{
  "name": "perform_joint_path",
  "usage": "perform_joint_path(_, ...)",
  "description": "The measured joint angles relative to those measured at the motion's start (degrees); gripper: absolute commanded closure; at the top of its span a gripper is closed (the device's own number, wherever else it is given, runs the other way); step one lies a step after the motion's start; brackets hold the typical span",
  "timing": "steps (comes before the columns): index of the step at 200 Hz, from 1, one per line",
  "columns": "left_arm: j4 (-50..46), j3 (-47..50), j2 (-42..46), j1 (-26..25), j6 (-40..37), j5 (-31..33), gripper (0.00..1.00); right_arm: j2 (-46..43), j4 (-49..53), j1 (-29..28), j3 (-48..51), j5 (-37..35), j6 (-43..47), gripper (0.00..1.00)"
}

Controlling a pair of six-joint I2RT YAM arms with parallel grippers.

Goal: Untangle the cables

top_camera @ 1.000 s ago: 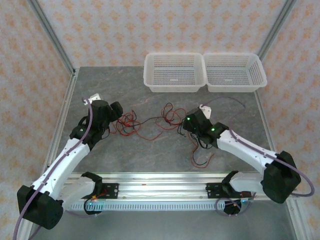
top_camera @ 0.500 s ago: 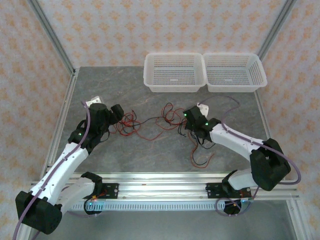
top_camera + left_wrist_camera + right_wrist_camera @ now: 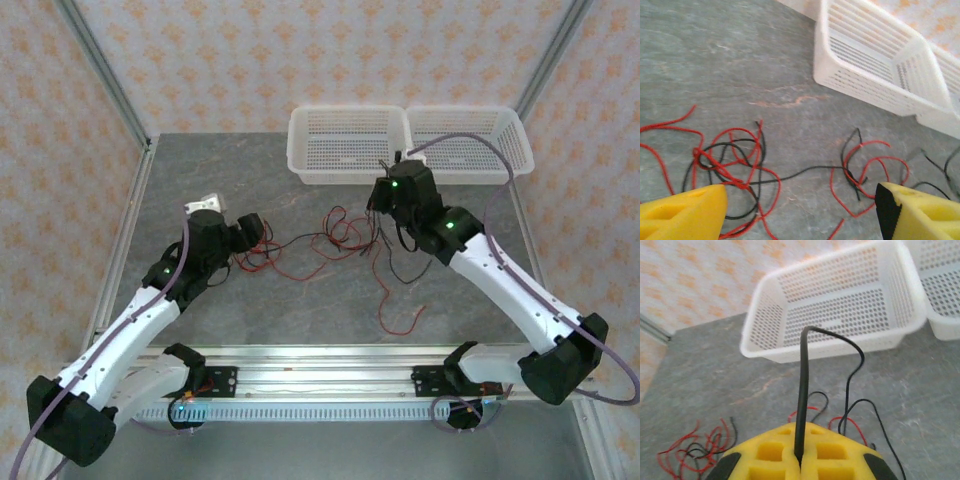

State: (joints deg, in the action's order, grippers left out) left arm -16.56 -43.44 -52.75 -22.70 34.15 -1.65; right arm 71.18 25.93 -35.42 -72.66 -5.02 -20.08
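The cables (image 3: 300, 243) are hair-thin, curly wires, some red and some black, spread in front of the white basket (image 3: 347, 172). A knotted clump (image 3: 252, 256) of red loops wound around black lies in front of the basket and to its left. A looser cluster (image 3: 342, 232) sits straight in front of it, joined to the clump by a single black strand (image 3: 805, 172). One black wire (image 3: 802, 390) stands upright, clamped in the closed right gripper (image 3: 800, 462), its top arching toward the basket's front wall. A red strand (image 3: 395, 318) trails farthest from the basket.

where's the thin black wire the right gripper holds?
Right wrist view: thin black wire clamped in the right gripper, arcing in front of the white perforated plastic basket.
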Motion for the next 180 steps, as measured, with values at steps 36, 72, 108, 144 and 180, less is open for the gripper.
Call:
perform_joint_path(36,3.1,-0.9,-1.3,-7.0,-2.3,-1.1,0.23,0.6,1.2,0.0,-5.7,5.2,3.1,1.0)
perform_joint_path(72,7.3,-3.7,-2.6,-14.1,-5.8,-1.2,0.22,3.9,1.7,0.0,-12.4,9.7,5.2,1.0)
perform_joint_path(108,11.3,-7.3,-6.4,-20.2,-9.4,-0.9,0.22,7.0,2.6,0.0,-16.9,13.7,6.1,1.0)
perform_joint_path(144,13.4,-8.3,-10.4,-23.2,-10.5,0.9,0.22,9.6,5.0,0.0,-23.1,11.8,7.7,1.0)
perform_joint_path(180,15.6,-6.3,-9.4,-23.8,-10.3,4.0,0.12,12.7,6.3,0.9,-31.1,4.7,11.0,1.0)
